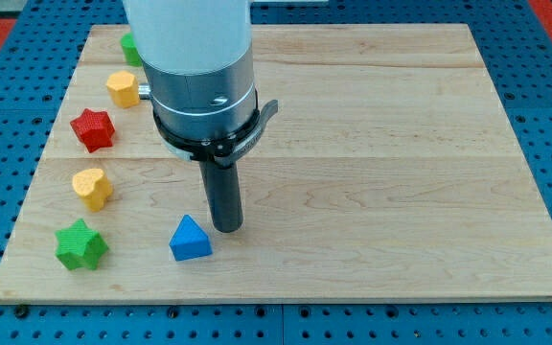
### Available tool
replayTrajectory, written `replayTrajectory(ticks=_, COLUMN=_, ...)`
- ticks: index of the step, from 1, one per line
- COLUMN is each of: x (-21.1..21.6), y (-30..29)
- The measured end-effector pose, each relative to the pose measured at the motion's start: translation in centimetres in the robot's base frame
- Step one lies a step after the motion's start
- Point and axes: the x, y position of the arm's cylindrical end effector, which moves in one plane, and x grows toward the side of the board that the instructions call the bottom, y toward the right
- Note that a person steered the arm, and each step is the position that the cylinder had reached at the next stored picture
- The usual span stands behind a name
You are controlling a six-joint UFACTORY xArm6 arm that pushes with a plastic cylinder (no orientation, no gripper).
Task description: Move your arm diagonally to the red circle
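Note:
My tip (226, 227) rests on the wooden board (401, 144), just to the right of a blue triangle block (190, 239) and a little above it. No red circle shows in the view; the arm's wide white and grey body hides part of the board's top left. A red star block (93, 128) lies at the left side, well up and left of my tip.
Along the left side lie a green block (130, 47) partly hidden by the arm, a yellow hexagon block (122, 88), a yellow heart block (92, 187) and a green star block (81, 245). Blue pegboard surrounds the board.

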Motion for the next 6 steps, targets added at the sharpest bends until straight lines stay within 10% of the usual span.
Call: replayTrajectory(ticks=6, x=-1.8, y=11.3)
